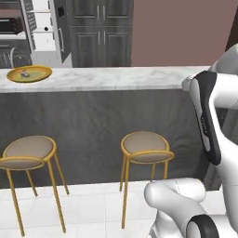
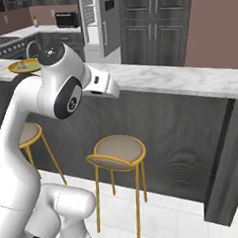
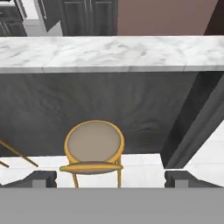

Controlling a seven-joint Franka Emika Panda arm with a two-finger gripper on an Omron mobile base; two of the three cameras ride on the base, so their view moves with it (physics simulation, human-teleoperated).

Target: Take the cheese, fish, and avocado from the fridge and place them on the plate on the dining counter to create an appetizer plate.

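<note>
Well to the 10 o'clock of the left base view, the plate (image 1: 29,74) is seen lying flat near the left end of the counter (image 1: 121,79), where the foods are meant to be gathered; something small and dark rests in its centre, too small to be named. The fridge (image 1: 45,28) is seen beyond it, at 11 o'clock, its white inside showing, presumably left open for fetching. Two stools (image 1: 145,148) are set against the grey front panel.

From the right base view, the plate (image 2: 23,66) is found at 10 o'clock, partly hidden behind the arm's upper joint, and the fridge (image 2: 93,23) at 12 o'clock behind the counter (image 2: 188,80).

Through the hand view, the gripper (image 3: 111,179) is seen with its fingertips (image 3: 43,178) standing wide apart and nothing between them. It is aimed at a stool (image 3: 94,146) below the counter (image 3: 109,53), well clear of the plate, so no food is judged to be carried now.
</note>
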